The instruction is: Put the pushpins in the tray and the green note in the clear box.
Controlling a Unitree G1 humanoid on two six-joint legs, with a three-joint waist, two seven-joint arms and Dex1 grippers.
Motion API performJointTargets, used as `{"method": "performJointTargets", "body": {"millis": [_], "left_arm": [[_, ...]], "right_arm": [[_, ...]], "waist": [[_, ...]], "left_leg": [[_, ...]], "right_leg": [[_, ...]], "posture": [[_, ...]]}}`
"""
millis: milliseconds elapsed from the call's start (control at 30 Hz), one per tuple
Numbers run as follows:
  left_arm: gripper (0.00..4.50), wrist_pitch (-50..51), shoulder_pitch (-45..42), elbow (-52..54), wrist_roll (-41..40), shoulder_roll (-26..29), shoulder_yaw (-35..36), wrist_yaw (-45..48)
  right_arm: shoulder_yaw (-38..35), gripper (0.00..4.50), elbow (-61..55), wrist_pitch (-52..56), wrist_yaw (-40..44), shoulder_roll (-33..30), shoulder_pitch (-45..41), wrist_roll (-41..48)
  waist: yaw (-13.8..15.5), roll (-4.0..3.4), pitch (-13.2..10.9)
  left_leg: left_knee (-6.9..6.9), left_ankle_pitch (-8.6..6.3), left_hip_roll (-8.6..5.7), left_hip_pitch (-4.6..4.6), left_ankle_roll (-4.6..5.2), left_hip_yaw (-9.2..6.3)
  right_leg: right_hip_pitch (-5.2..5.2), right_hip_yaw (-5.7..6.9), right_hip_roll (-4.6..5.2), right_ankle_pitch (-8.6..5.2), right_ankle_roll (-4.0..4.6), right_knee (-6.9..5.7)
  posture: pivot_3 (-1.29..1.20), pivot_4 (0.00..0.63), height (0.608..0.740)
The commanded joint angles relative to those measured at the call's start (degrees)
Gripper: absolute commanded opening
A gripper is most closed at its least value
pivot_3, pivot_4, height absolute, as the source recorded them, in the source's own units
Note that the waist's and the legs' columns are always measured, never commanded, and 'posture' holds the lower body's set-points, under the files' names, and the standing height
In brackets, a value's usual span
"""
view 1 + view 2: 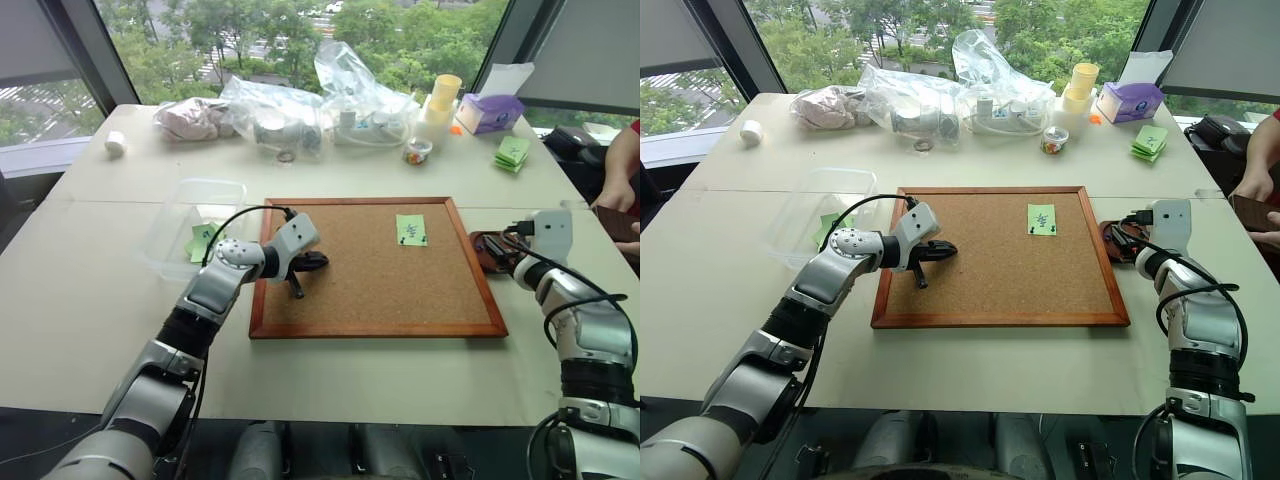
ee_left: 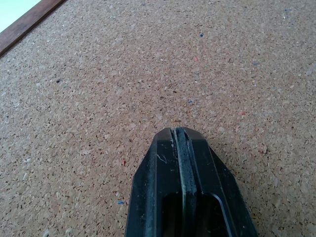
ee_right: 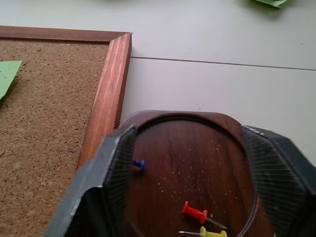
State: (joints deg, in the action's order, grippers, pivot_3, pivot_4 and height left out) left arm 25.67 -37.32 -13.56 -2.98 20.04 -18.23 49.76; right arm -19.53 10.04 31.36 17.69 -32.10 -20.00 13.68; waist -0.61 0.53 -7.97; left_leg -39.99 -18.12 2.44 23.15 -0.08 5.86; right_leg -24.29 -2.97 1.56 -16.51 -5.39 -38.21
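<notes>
- Sitting at nine o'clock on the table (image 1: 90, 270), the clear box (image 1: 195, 225) has a green slip inside.
- My left tool (image 1: 312, 262) is pressed shut, empty, over the corkboard (image 1: 380, 290).
- The green note (image 1: 410, 229) is pinned at the board's one o'clock.
- My right tool (image 3: 190, 170) gapes wide over the tray (image 3: 192, 148) at three o'clock, which holds three pushpins (image 3: 195, 213).

No legible text, brand, no. or sign is found anywhere. Dark handwritten marks are seen on the green note (image 1: 410, 230) pinned to the corkboard (image 1: 370, 300), but they can't be made out as letters or digits. Marks on the slip inside the clear box (image 1: 180, 215) are likewise too small to be read.
</notes>
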Motion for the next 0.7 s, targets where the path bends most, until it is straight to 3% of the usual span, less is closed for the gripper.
{"method": "performJointTargets", "body": {"millis": [33, 200, 333, 400, 700], "left_arm": [[0.0, 0.65, 0.51, -1.47, 1.08, -0.53, -1.29, 0.05], [0.0, 0.64, 0.49, -1.58, 1.04, -0.54, -1.17, 0.06], [0.0, 0.6, 0.54, -1.58, 1.04, -0.48, -1.28, 0.31], [0.0, 0.52, 0.49, -1.72, 1.1, -0.56, -1.34, 0.36], [0.0, 1.2, 1.48, -0.49, 1.08, -0.51, -1.14, -0.28]], "right_arm": [[-1.74, 4.48, -1.96, -0.64, -0.61, -0.26, -0.06, 0.73], [-2.18, 4.48, -5.4, -3.21, 0.72, 0.34, -1.09, 2.96], [6.66, 4.48, -11.03, -3.2, 7.78, -0.36, 0.72, 1.89], [10.19, 4.48, -10.5, -4.03, 9.0, -0.12, 1.12, -0.04], [13.14, 4.48, -2.61, -7.35, 9.17, 4.33, -3.08, -0.85]], "waist": [[0.0, 0.0, 0.0], [0.01, 0.0, 0.0], [-0.12, -0.01, 0.01], [-0.01, 0.0, 0.01], [0.08, 0.0, 0.01]], "left_leg": [[0.0, 0.0, 0.0, 0.0, 0.0, 0.0], [0.0, 0.0, -0.01, 0.0, 0.0, -0.01], [0.0, -0.04, 0.01, -0.02, 0.08, -0.02], [0.0, -0.07, 0.01, -0.05, 0.12, -0.07], [-0.01, -0.06, -0.05, -0.03, 0.1, -0.07]], "right_leg": [[0.0, 0.0, 0.0, 0.0, 0.0, 0.0], [0.01, 0.0, 0.0, 0.0, 0.0, 0.0], [0.02, 0.0, -0.02, 0.0, 0.0, 0.0], [0.09, 0.01, -0.04, 0.0, 0.0, 0.01], [0.1, 0.01, 0.01, 0.0, 0.0, 0.06]], "posture": [[0.0, 0.15, 0.738], [0.0, 0.15, 0.738], [0.0, 0.15, 0.738], [0.0, 0.15, 0.738], [0.0, 0.15, 0.738]]}}
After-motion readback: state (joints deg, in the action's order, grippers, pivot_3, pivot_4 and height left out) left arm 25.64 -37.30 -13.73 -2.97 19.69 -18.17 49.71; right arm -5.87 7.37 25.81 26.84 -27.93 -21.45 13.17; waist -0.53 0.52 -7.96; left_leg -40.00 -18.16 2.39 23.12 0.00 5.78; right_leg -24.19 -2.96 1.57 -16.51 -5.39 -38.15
